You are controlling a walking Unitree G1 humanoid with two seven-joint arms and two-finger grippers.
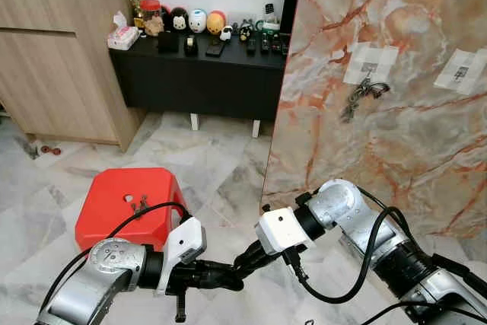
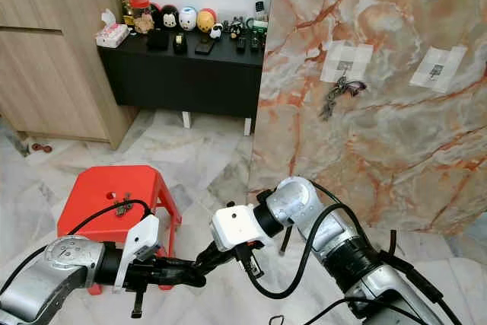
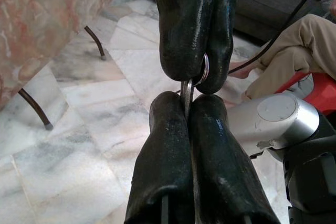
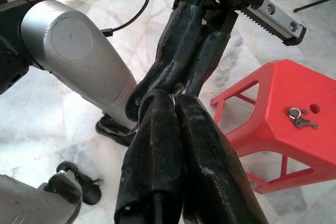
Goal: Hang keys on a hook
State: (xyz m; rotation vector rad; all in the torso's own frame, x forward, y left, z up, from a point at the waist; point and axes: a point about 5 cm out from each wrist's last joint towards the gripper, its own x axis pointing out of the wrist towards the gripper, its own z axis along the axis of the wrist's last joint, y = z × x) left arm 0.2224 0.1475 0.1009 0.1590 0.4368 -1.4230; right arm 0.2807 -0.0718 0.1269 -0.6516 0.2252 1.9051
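Low in front of me my two grippers meet tip to tip over the floor. My left gripper (image 3: 187, 100) is shut on the blade of a key (image 3: 186, 88). My right gripper (image 4: 173, 98) is shut on that key's metal ring (image 3: 205, 69). A marble-patterned board (image 1: 396, 135) stands at the right with two taped hooks: one hook (image 1: 367, 74) carries a hanging bunch of keys (image 1: 361, 97), the other hook (image 1: 462, 72) is bare. Another small set of keys (image 1: 137, 202) lies on the red stool (image 1: 106, 218).
A black low cabinet (image 1: 198, 74) with figurines stands at the back, a wooden cupboard (image 1: 61, 58) at the left. The board rests on thin metal legs (image 3: 37, 111). A seated person's legs (image 3: 289, 61) are beyond my right arm.
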